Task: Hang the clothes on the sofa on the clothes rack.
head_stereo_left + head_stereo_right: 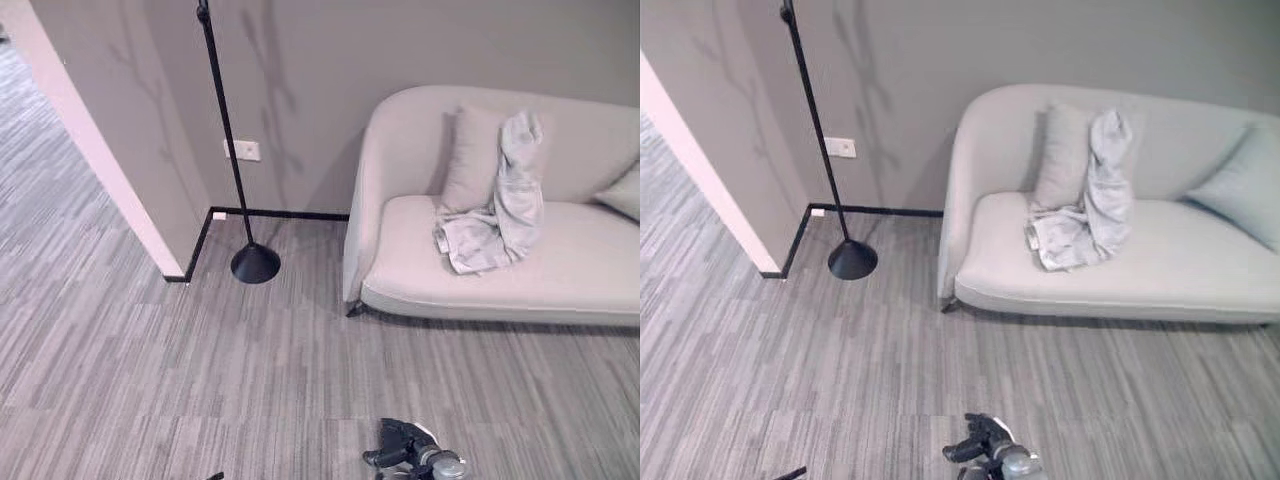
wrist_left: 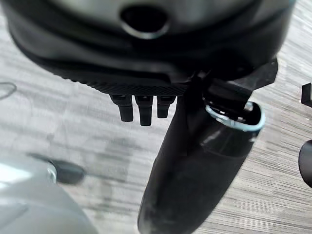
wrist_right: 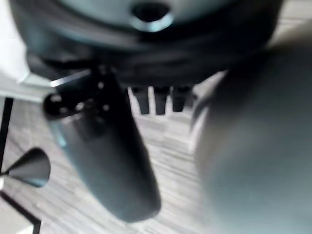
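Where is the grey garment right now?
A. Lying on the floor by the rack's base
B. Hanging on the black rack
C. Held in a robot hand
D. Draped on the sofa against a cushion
D: the garment lies draped on the sofa, leaning up against a cushion, while the rack stands bare by the wall.

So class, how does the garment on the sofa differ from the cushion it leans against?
The garment is crumpled and limp, draped from the cushion onto the seat; the cushion is smooth, plump and propped upright. The garment is a pale blue-grey, the cushion beige like the sofa. Both rest against the sofa's backrest, touching.
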Tool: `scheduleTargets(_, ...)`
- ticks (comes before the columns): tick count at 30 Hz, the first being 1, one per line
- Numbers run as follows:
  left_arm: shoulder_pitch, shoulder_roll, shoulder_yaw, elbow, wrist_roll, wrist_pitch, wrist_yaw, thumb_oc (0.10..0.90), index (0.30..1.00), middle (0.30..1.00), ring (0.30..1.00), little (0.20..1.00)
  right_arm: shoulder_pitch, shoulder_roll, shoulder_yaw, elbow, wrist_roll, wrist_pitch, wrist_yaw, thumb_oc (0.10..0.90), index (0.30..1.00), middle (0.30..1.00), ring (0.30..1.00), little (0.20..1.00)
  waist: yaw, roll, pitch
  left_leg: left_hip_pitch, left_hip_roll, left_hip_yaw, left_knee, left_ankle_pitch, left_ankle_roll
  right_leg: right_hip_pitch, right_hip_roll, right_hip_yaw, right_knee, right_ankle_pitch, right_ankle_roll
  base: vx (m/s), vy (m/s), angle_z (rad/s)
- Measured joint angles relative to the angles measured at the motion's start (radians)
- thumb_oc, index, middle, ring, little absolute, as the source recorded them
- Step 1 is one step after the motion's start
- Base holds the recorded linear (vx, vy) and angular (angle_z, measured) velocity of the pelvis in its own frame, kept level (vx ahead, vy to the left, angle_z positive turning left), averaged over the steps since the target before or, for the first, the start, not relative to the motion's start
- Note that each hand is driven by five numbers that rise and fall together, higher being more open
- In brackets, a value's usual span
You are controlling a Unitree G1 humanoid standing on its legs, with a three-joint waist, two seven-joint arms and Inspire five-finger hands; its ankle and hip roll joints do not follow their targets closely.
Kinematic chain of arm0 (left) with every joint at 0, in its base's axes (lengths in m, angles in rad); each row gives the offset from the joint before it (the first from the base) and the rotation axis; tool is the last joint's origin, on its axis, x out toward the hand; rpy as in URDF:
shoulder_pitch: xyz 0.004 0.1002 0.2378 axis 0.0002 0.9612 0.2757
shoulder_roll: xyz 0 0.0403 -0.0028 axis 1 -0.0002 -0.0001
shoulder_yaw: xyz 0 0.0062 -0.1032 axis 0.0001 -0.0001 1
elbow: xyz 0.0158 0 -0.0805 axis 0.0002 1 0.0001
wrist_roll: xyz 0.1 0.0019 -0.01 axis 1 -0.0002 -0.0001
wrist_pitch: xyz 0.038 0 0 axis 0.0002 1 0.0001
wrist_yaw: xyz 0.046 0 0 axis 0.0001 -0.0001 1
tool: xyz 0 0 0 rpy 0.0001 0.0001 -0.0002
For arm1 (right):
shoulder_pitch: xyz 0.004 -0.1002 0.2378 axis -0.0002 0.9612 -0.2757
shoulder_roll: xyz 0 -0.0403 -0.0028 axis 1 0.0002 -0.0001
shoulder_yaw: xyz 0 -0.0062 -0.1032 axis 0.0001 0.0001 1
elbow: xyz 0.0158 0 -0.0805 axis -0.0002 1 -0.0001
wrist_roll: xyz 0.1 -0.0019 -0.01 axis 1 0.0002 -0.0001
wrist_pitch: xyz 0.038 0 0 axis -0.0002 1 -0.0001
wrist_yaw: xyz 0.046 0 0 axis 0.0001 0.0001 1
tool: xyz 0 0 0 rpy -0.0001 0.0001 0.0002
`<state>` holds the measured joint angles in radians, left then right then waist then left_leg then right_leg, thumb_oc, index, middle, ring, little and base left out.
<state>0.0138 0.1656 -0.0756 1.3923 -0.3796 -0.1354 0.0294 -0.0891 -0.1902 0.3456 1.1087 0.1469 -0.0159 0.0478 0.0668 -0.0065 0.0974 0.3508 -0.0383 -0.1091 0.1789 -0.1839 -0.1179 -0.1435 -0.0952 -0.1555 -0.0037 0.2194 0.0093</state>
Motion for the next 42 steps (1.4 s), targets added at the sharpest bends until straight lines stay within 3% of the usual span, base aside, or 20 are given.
scheduleTargets(2, -0.007, 0.030, -0.013, -0.049, 0.003, -0.014, -0.011, 0.800, 0.900, 0.900, 0.900, 0.900, -0.021, -0.015, 0.055, -0.037, -0.035, 0.003, -0.008, 0.800, 0.900, 0.900, 0.900, 0.900, 0.005, -0.032, 0.007, -0.081, 0.075, -0.012, 0.047, -0.031, 0.005, 0.040, 0.004, 0.004, 0.016, -0.064, -0.045, 0.26, -0.384, 0.58)
scheduleTargets(4, -0.027, 0.039, -0.028, -0.116, 0.008, -0.037, 0.005, 0.800, 0.900, 0.900, 0.900, 0.900, -0.044, -0.031, 0.040, -0.054, -0.055, -0.009, -0.009, 0.800, 0.900, 0.900, 0.900, 0.900, 0.009, -0.048, 0.022, -0.154, 0.141, -0.009, -0.104, -0.031, 0.011, 0.046, 0.007, 0.011, 0.027, -0.085, -0.022, 0.16, -0.310, 0.43)
scheduleTargets(5, -0.040, 0.026, -0.047, -0.135, 0.009, -0.036, 0.007, 0.800, 0.900, 0.900, 0.900, 0.900, -0.070, -0.053, 0.039, -0.057, -0.057, -0.017, -0.011, 0.800, 0.900, 0.900, 0.900, 0.900, 0.006, -0.022, 0.033, -0.182, 0.179, -0.011, -0.193, 0.109, -0.012, 0.043, 0.032, -0.010, 0.048, -0.090, -0.016, 0.22, -0.409, -0.54)
scheduleTargets(6, -0.059, 0.043, -0.071, -0.105, 0.008, -0.021, 0.007, 0.800, 0.900, 0.900, 0.900, 0.900, -0.095, -0.043, 0.072, -0.045, -0.060, -0.024, -0.014, 0.800, 0.900, 0.900, 0.900, 0.900, 0.017, -0.057, 0.026, -0.205, 0.163, -0.014, -0.047, 0.080, -0.027, 0.062, 0.043, -0.099, 0.065, -0.149, -0.010, 0.24, -0.437, -0.66)
scheduleTargets(8, -0.061, 0.049, -0.072, -0.098, 0.008, -0.021, 0.011, 0.800, 0.900, 0.900, 0.900, 0.900, -0.086, -0.014, 0.086, -0.006, -0.067, -0.021, -0.014, 0.800, 0.900, 0.900, 0.900, 0.900, 0.033, -0.072, 0.018, -0.236, 0.162, -0.008, 0.083, 0.073, -0.038, 0.115, 0.068, -0.120, 0.035, -0.181, -0.036, 0.20, -0.389, -0.46)
scheduleTargets(10, -0.068, 0.060, -0.076, -0.100, 0.012, -0.020, 0.016, 0.800, 0.900, 0.900, 0.900, 0.900, -0.063, 0.005, 0.119, 0.028, -0.073, -0.021, -0.017, 0.800, 0.900, 0.900, 0.900, 0.900, 0.034, -0.085, 0.014, -0.369, 0.177, 0.025, 0.405, 0.113, -0.052, 0.186, 0.082, -0.111, -0.015, -0.199, -0.072, 0.12, -0.193, -0.10)
scheduleTargets(11, -0.058, 0.066, -0.069, -0.096, 0.019, -0.012, 0.020, 0.800, 0.900, 0.900, 0.900, 0.900, -0.045, 0.020, 0.124, 0.067, -0.077, -0.021, -0.025, 0.800, 0.900, 0.900, 0.900, 0.900, 0.032, -0.088, 0.020, -0.432, 0.207, 0.098, 0.550, 0.096, 0.020, 0.250, 0.086, -0.085, -0.056, -0.210, -0.089, 0.09, -0.095, -0.19)
scheduleTargets(12, -0.078, 0.066, -0.075, -0.113, 0.029, -0.011, 0.023, 0.800, 0.900, 0.900, 0.900, 0.900, -0.041, 0.009, 0.123, 0.083, -0.083, -0.017, -0.032, 0.800, 0.900, 0.900, 0.900, 0.900, 0.032, -0.084, 0.037, -0.486, 0.178, 0.117, 0.491, 0.040, 0.060, 0.261, 0.082, -0.083, -0.062, -0.219, -0.095, 0.06, -0.012, -0.18)
scheduleTargets(15, -0.127, 0.066, -0.159, -0.153, 0.046, -0.010, 0.024, 0.800, 0.900, 0.900, 0.900, 0.900, -0.046, -0.036, 0.117, 0.104, -0.091, -0.002, -0.033, 0.800, 0.900, 0.900, 0.900, 0.900, 0.014, -0.081, 0.064, -0.592, -0.005, 0.126, 0.258, 0.003, 0.106, 0.268, 0.040, -0.081, -0.070, -0.248, -0.051, -0.02, 0.099, -0.06)
scheduleTargets(16, -0.113, 0.043, -0.199, -0.150, 0.075, -0.011, 0.022, 0.800, 0.900, 0.900, 0.900, 0.900, -0.026, -0.056, 0.096, 0.099, -0.099, -0.001, -0.036, 0.800, 0.900, 0.900, 0.900, 0.900, -0.031, -0.016, 0.065, -0.575, -0.006, 0.245, 0.052, 0.175, 0.215, 0.308, 0.089, -0.083, -0.035, -0.273, -0.012, -0.06, 0.151, -0.37)
scheduleTargets(17, -0.092, 0.034, -0.200, -0.141, 0.090, -0.012, 0.013, 0.800, 0.900, 0.900, 0.900, 0.900, -0.009, -0.061, 0.091, 0.099, -0.104, -0.001, -0.050, 0.800, 0.900, 0.900, 0.900, 0.900, -0.039, 0.038, 0.050, -0.547, 0.021, 0.247, 0.002, 0.233, 0.248, 0.323, 0.137, -0.074, 0.019, -0.303, 0.014, -0.06, 0.152, -0.42)
scheduleTargets(23, -0.138, 0.049, -0.185, -0.110, 0.107, -0.014, 0.005, 0.800, 0.900, 0.900, 0.900, 0.900, -0.024, -0.013, 0.059, 0.053, -0.119, -0.019, -0.076, 0.800, 0.900, 0.900, 0.900, 0.900, -0.077, -0.055, 0.037, -0.469, -0.009, 0.245, -0.151, 0.288, 0.219, 0.044, -0.037, -0.131, 0.394, -0.452, 0.110, -0.18, -0.015, -0.09)
scheduleTargets(25, -0.133, 0.044, -0.185, -0.124, 0.106, -0.018, 0.006, 0.800, 0.900, 0.900, 0.900, 0.900, -0.026, -0.012, 0.061, 0.062, -0.152, -0.018, -0.074, 0.800, 0.900, 0.900, 0.900, 0.900, -0.010, -0.034, 0.047, -0.455, -0.003, 0.249, -0.142, 0.272, 0.212, 0.043, -0.182, -0.230, 0.415, -0.431, 0.086, -0.19, -0.214, 0.04)
scheduleTargets(27, -0.130, 0.043, -0.159, -0.112, 0.104, -0.017, 0.006, 0.800, 0.900, 0.900, 0.900, 0.900, -0.043, -0.003, 0.061, 0.082, -0.167, -0.018, -0.070, 0.800, 0.900, 0.900, 0.900, 0.900, 0.034, -0.001, 0.063, -0.443, 0.015, 0.236, -0.141, 0.264, 0.197, 0.092, -0.248, -0.220, 0.380, -0.400, 0.100, -0.12, -0.247, 0.07)
scheduleTargets(31, -0.085, 0.059, -0.064, -0.052, 0.049, -0.008, 0.038, 0.800, 0.900, 0.900, 0.900, 0.900, -0.071, 0.033, 0.089, 0.102, -0.175, -0.012, -0.053, 0.800, 0.900, 0.900, 0.900, 0.900, 0.094, -0.008, 0.059, -0.466, 0.036, 0.215, -0.084, 0.236, 0.156, 0.228, -0.345, -0.175, 0.283, -0.279, 0.160, -0.12, -0.406, 0.10)
scheduleTargets(33, -0.052, 0.092, -0.050, -0.053, 0.027, -0.009, 0.051, 0.800, 0.900, 0.900, 0.900, 0.900, -0.057, 0.055, 0.110, 0.099, -0.181, -0.013, -0.051, 0.800, 0.900, 0.900, 0.900, 0.900, 0.103, -0.054, 0.041, -0.504, 0.053, 0.208, -0.041, 0.225, 0.122, 0.283, -0.319, -0.106, 0.199, -0.187, 0.138, -0.14, -0.475, 0.15)
scheduleTargets(35, -0.033, 0.084, -0.031, -0.044, 0.016, -0.015, 0.068, 0.800, 0.900, 0.900, 0.900, 0.900, -0.068, 0.062, 0.111, 0.085, -0.184, -0.019, -0.050, 0.800, 0.900, 0.900, 0.900, 0.900, 0.112, -0.072, 0.034, -0.534, 0.104, 0.172, -0.008, 0.257, 0.073, 0.308, -0.256, -0.099, 0.159, -0.249, 0.197, -0.16, -0.421, 0.11)
scheduleTargets(38, 0.009, 0.075, 0.005, -0.062, -0.017, -0.030, 0.076, 0.800, 0.900, 0.900, 0.900, 0.900, -0.054, 0.053, 0.159, 0.056, -0.188, -0.012, -0.055, 0.800, 0.900, 0.900, 0.900, 0.900, 0.130, -0.100, -0.015, -0.526, 0.251, 0.147, -0.083, 0.338, -0.026, 0.322, -0.096, -0.119, 0.087, -0.383, 0.182, -0.16, -0.459, -0.07)
scheduleTargets(41, 0.073, 0.058, 0.079, -0.073, -0.083, -0.053, 0.095, 0.800, 0.900, 0.900, 0.900, 0.900, 0.038, -0.111, 0.195, -0.203, -0.190, 0.013, -0.062, 0.800, 0.900, 0.900, 0.900, 0.900, 0.133, -0.028, -0.032, -0.571, 0.473, 0.060, -0.175, 0.731, 0.064, 0.280, 0.185, -0.106, 0.144, -0.425, -0.043, -0.23, -0.644, 0.11)
scheduleTargets(42, 0.131, 0.051, 0.074, -0.108, -0.091, -0.050, 0.102, 0.800, 0.900, 0.900, 0.900, 0.900, 0.074, -0.234, 0.213, -0.425, -0.209, 0.007, -0.093, 0.800, 0.900, 0.900, 0.900, 0.900, 0.133, 0.010, -0.039, -0.619, 0.528, 0.129, -0.117, 0.731, 0.064, 0.213, 0.250, -0.116, 0.214, -0.448, -0.109, -0.39, -0.454, 0.17)
